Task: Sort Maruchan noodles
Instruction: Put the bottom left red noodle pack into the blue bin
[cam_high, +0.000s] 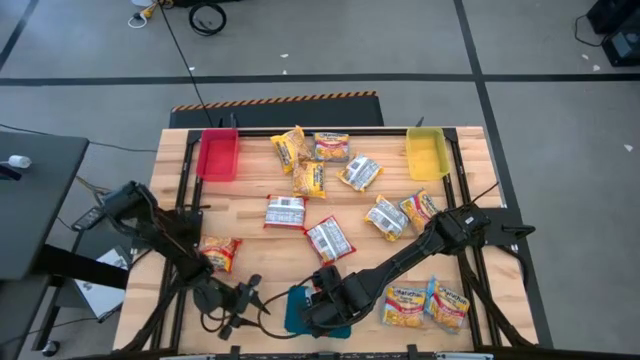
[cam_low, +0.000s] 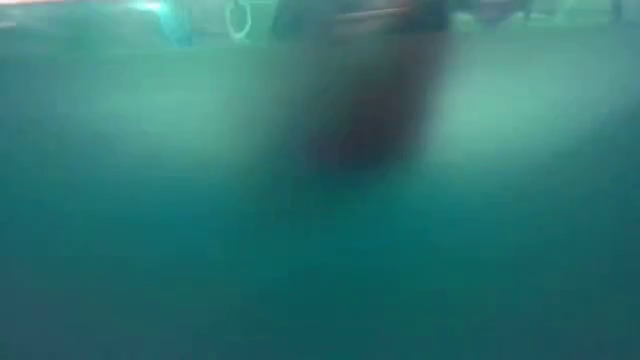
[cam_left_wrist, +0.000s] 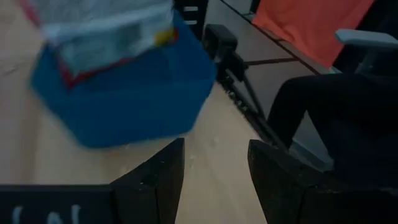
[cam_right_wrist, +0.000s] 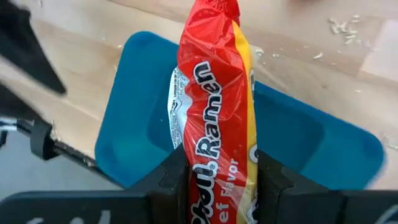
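Observation:
My right gripper (cam_right_wrist: 221, 155) is shut on a red-orange Maruchan noodle packet (cam_right_wrist: 214, 81) above the blue tray (cam_right_wrist: 137, 112) at the table's near edge. In the high view this gripper (cam_high: 325, 297) is over the tray (cam_high: 293, 312). My left gripper (cam_left_wrist: 214, 149) is open with nothing between its fingers, low over the table just left of the tray (cam_left_wrist: 124, 99). It faces the held packet (cam_left_wrist: 106, 31). In the high view the left gripper (cam_high: 250, 293) is near the front edge. Several more packets lie flat on the table, such as one at the left (cam_high: 219, 251). My right gripper pinches the packet's upper end (cam_right_wrist: 211, 158) between its two fingers, and the wrapper is creased there. The fingers come from above, slanting down. The packet hangs below them over the tray; I cannot tell whether its lower end touches the tray.
A red bin (cam_high: 218, 155) stands at the far left and a yellow bin (cam_high: 427, 152) at the far right. Loose packets lie across the middle (cam_high: 329, 238) and near the front right (cam_high: 405, 303). The low view is filled by a blurred teal surface.

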